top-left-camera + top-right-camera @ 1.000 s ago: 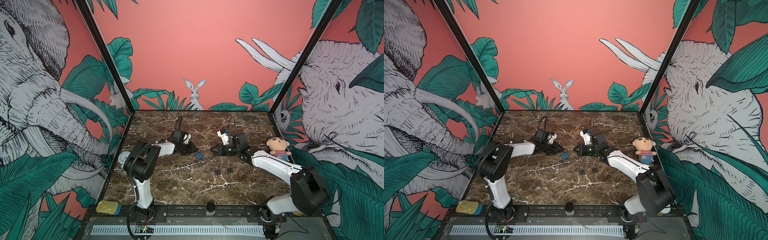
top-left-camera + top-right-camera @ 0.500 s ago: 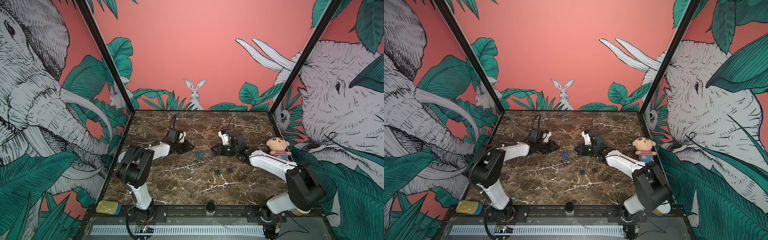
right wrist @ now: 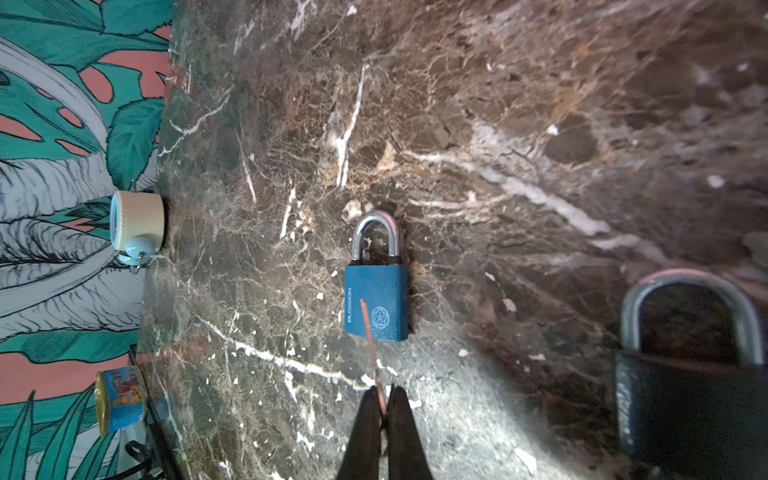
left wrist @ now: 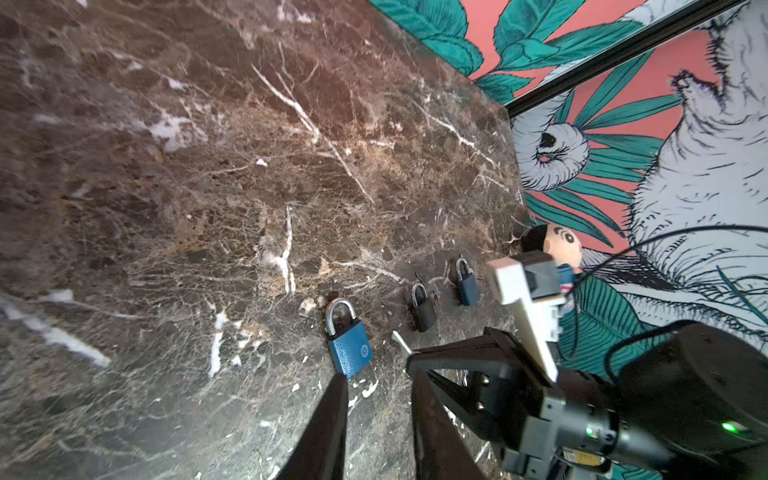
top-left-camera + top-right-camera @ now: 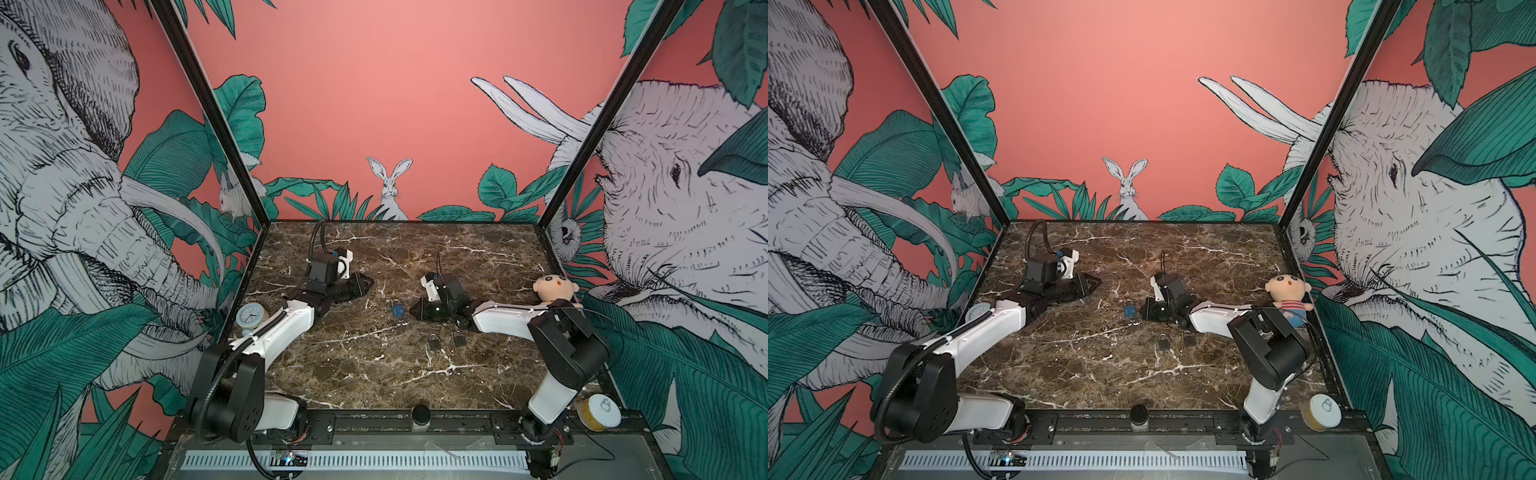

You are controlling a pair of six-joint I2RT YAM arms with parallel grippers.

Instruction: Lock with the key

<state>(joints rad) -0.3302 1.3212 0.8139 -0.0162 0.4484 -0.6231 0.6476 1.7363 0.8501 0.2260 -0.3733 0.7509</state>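
My marble table [image 5: 374, 374] bore a blue padlock [image 5: 397, 310] lying flat, a black padlock [image 4: 424, 309] and a navy padlock [image 4: 467, 286] close together nearby, and a plush doll [image 5: 555, 289] at its right edge.

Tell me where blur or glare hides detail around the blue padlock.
Right wrist view: the blue padlock is sharp, the black padlock near the lens is out of focus, and a light patch lies on the marble near the fingers gripping the key. Left wrist view: the blue padlock is sharp, the marble toward the edges looks soft. Both top views: evenly lit, but it looks tiny.
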